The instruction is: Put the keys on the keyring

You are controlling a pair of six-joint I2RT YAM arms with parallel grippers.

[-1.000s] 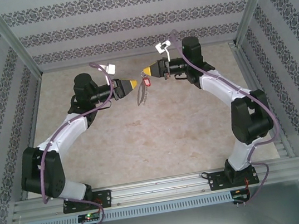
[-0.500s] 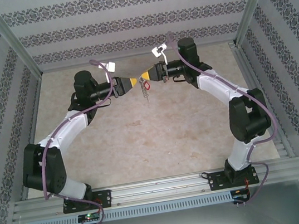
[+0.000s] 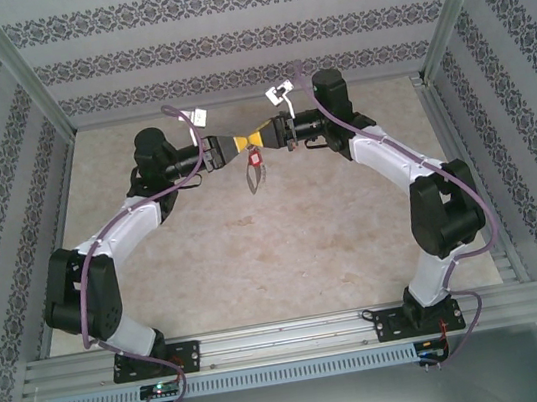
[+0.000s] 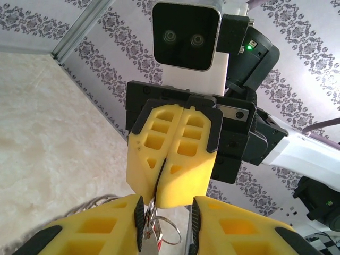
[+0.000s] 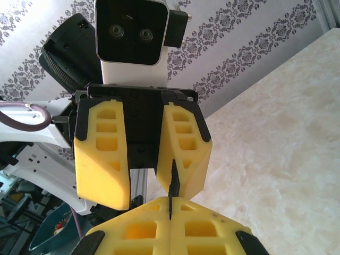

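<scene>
Over the far middle of the table my two grippers meet tip to tip. My right gripper [image 3: 262,136] [image 5: 170,202] is shut on a thin wire ring [image 4: 152,208] of the keyring. The silver key [image 4: 149,246] and its red tag [image 3: 255,158] hang from the bunch of small rings. The grey keyring loop [image 3: 252,176] dangles just below them. My left gripper [image 3: 249,141] [image 4: 167,203] is open, its fingers straddling the right gripper's tip and the rings. Its left pad [image 4: 139,215] lies against the rings and the other pad stands apart.
The beige stone-look tabletop [image 3: 276,250] lies below, closed in by patterned walls [image 3: 243,33] and aluminium corner posts [image 3: 22,76]. A metal rail [image 3: 289,334] carrying both arm bases runs along the near edge. White camera mounts [image 3: 282,88] stick up by the wrists.
The two grippers have closed in on each other until their tips meet. The keyring and red tag have moved left with the right gripper and swung beneath it.
</scene>
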